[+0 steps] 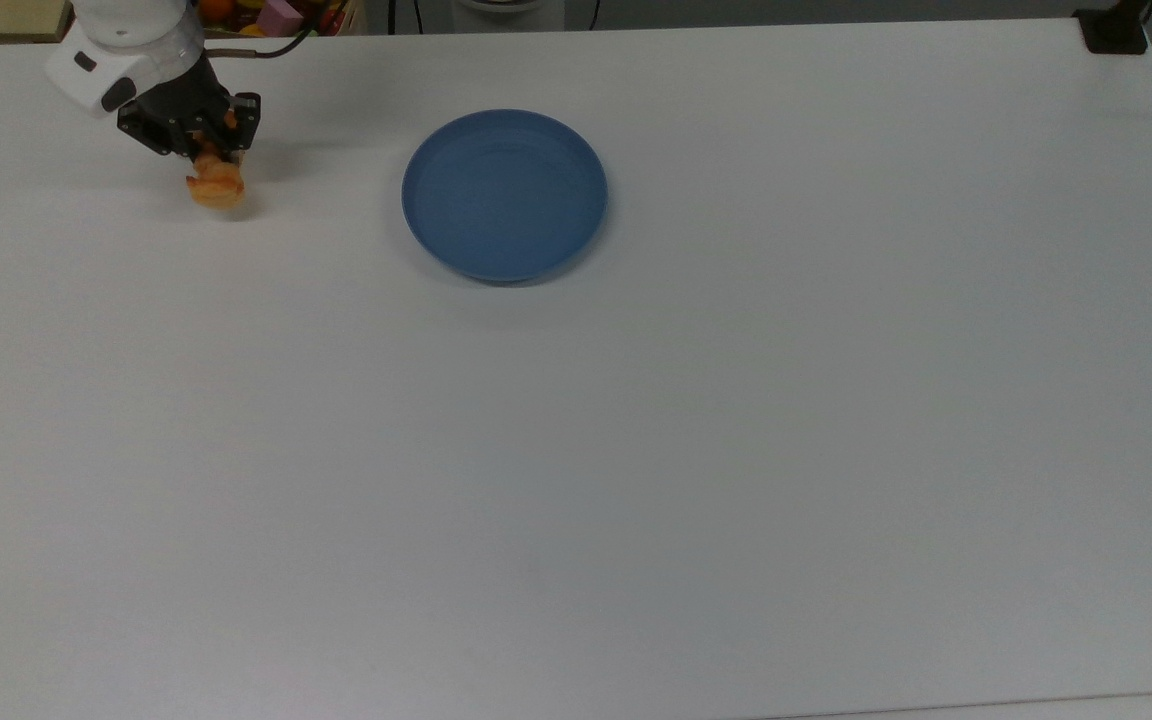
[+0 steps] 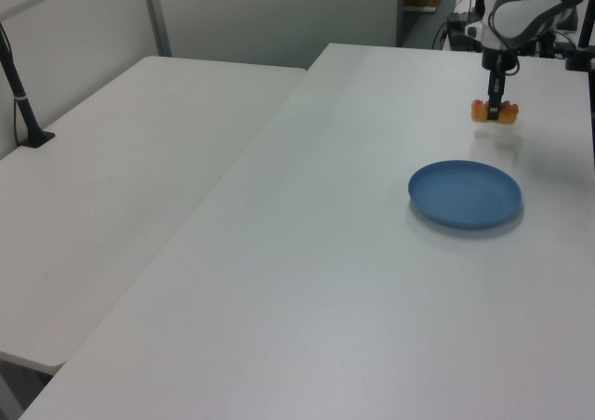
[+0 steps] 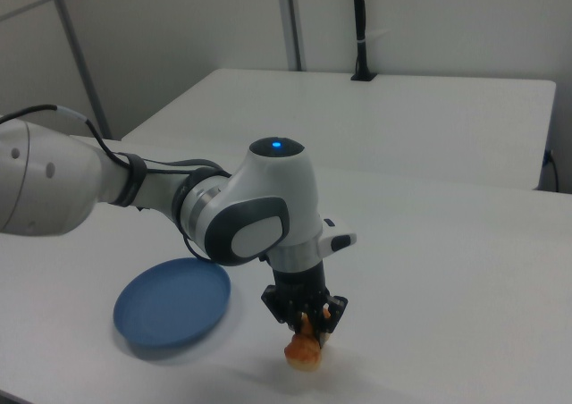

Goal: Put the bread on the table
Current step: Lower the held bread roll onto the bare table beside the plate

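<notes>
The bread (image 1: 217,187) hangs clamped in the claw (image 1: 206,160), low over the white table (image 1: 636,450) near its far edge; whether its base touches the surface cannot be told. In the top view it sits at about nine o'clock from the blue plate (image 1: 504,195), well apart. The arm's white wrist (image 3: 268,207) stands above the claw.

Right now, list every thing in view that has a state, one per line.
Gripper: shut on the bread, pointing down, low over the table.
Bread: held in the gripper, at or just above the table; contact cannot be told.
Plate: upright on the table, nothing in it, apart from the bread.
Table: bears the plate.
</notes>
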`<state>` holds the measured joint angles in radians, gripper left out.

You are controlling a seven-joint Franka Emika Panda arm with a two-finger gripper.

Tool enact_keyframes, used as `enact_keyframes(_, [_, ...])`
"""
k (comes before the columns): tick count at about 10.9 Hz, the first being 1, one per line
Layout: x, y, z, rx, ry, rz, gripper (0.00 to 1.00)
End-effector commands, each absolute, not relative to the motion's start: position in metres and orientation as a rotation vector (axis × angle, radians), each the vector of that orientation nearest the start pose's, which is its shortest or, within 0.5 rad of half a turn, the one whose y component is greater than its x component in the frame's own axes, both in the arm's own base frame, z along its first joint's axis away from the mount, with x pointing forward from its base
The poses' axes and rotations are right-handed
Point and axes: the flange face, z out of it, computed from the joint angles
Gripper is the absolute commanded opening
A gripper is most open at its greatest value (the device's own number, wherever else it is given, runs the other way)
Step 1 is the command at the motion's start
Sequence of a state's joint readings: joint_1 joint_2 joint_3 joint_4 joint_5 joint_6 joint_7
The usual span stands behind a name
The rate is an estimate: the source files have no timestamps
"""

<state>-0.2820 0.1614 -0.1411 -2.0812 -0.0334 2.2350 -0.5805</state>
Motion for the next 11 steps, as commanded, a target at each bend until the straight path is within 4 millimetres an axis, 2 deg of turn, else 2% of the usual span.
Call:
enact_keyframes(1, [0.521, -0.236, 0.334, -3.183, -0.314, 0.017, 0.36])
enact_keyframes(4, [0.521, -0.239, 0.318, -3.177, -0.305, 0.047, 0.37])
enact_keyframes(7, [0.52, -0.242, 0.319, -3.178, -0.297, 0.051, 0.87])
enact_keyframes(9, [0.521, -0.243, 0.32, -3.177, -0.297, 0.053, 0.98])
enact_keyframes(11, [0.52, -0.243, 0.32, -3.176, -0.294, 0.055, 1.0])
